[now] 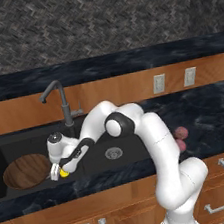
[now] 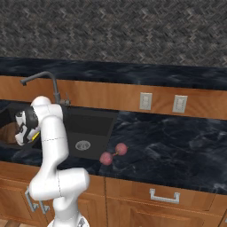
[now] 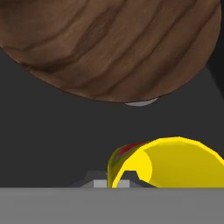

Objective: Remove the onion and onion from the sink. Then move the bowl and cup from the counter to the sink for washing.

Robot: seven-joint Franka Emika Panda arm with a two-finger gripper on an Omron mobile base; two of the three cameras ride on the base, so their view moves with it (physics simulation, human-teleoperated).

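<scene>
My gripper (image 1: 57, 170) hangs low over the left basin of the black sink (image 1: 118, 136), shut on the rim of the small yellow cup (image 1: 64, 173). In the hand view the cup (image 3: 175, 161) lies tilted right at the fingertips, its opening facing the camera. The wooden bowl (image 1: 25, 171) rests in the same basin just left of the cup, and its wood grain (image 3: 109, 43) spreads across the top of the hand view. A pinkish-red dumbbell sits on the dark counter right of the sink.
A grey gooseneck faucet (image 1: 57, 98) stands behind the sink. The right basin holds just its metal drain (image 1: 113, 153). Two wall outlets (image 1: 159, 83) are on the wooden backsplash. Dark stone counter (image 2: 177, 142) stretches to the right, with drawers below.
</scene>
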